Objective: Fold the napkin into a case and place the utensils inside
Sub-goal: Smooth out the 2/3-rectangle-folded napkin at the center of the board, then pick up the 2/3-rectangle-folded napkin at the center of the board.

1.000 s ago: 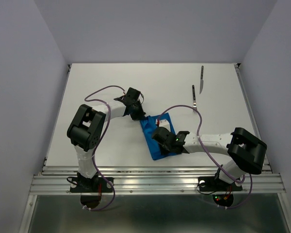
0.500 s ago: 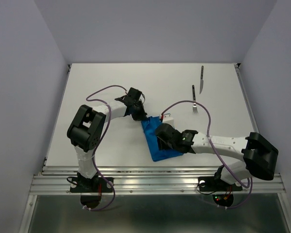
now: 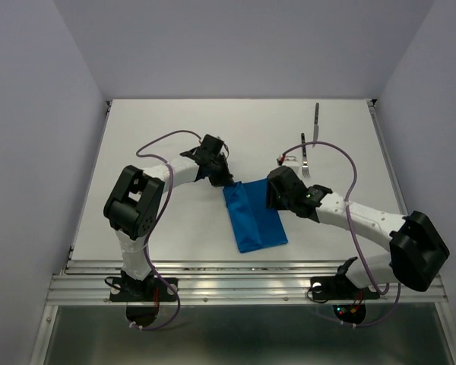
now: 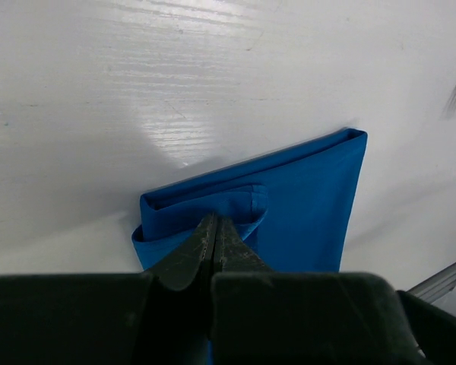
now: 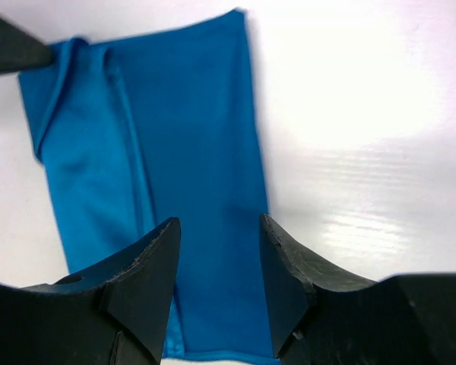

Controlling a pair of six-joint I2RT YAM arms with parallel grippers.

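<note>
The left tool (image 4: 215,228) is pinched fully closed on the napkin (image 3: 255,219), gripping the layered hem at the cloth's 11 o'clock corner. That grip looks meant to anchor the folded layers, and perhaps to lift the top lip so the mouth of the pouch can be found. In the left wrist view 1 small flap curls over right at the fingertips, so the opening seems to be at this end.

The napkin lies flat on the white worktop (image 3: 159,122), near its middle. It is folded into a broad rectangle running from 11 o'clock to 5 o'clock, with its edges tidy and square. The folding part of the task appears finished or nearly so.

The right tool (image 5: 219,228) hovers above the rectangle's 1 o'clock side with its jaws parted about halfway and nothing between them. Only blue cloth shows below the gap.

Further toward 1 o'clock, well apart from the napkin, lie the 2 utensils: the fork (image 3: 305,156) nearer and the knife (image 3: 316,122) beyond it, both roughly parallel and pointing toward 12 o'clock. Neither is inside the cloth yet. An empty, open right tool on that side is well placed to fetch the fork while the left holds the pouch steady.
</note>
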